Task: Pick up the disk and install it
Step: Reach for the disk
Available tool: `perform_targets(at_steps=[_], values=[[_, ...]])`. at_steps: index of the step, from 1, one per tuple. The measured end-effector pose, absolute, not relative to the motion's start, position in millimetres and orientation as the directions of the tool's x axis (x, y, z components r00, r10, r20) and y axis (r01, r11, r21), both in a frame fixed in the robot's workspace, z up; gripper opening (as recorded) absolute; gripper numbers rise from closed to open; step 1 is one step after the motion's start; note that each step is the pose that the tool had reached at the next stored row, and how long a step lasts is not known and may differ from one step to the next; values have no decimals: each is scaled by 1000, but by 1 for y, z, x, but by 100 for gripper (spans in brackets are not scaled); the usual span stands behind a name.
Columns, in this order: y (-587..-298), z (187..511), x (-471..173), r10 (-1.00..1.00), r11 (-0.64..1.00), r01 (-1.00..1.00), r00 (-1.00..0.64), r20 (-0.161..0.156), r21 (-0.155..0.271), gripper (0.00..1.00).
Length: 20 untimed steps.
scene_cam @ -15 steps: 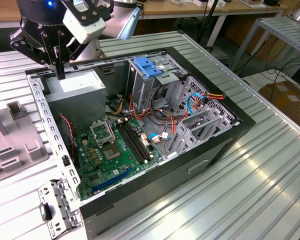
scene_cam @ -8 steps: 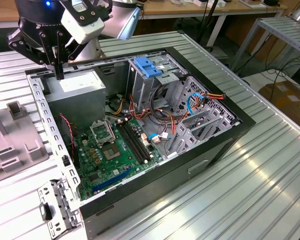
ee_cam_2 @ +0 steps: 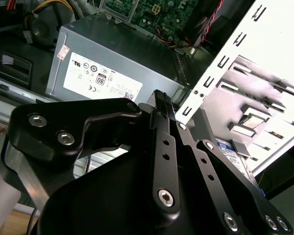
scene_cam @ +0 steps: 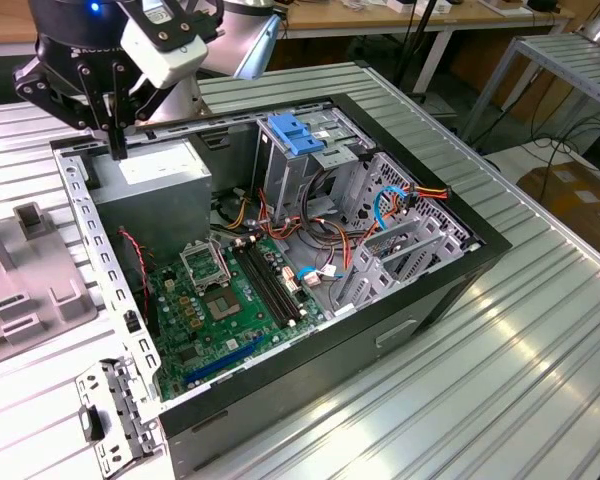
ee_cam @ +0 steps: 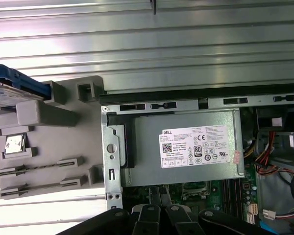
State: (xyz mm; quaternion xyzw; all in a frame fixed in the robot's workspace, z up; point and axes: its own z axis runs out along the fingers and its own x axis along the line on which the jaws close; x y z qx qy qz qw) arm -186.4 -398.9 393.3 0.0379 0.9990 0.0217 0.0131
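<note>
One disk point(ee_cam: 11, 89) is lying on the grey tray point(ee_cam: 44, 142) outside the case point(ee_cam: 186, 105), well aside from the closed, empty jaws.

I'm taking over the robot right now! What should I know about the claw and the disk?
Claw: shut and holding nothing. It hangs over the power supply in a corner of the open computer case.
Disk: in the first wrist view it lies on the grey holder on the table beside the case. It is outside the case and apart from the claw.
Done: nothing that shows. The disk is not picked up.
Left: picking up the disk and installing it.
</note>
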Motion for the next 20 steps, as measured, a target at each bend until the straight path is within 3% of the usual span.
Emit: perform_targets(at_steps=[20], values=[[-399,393,-203,76,996,75,-997,-24,44,11]])
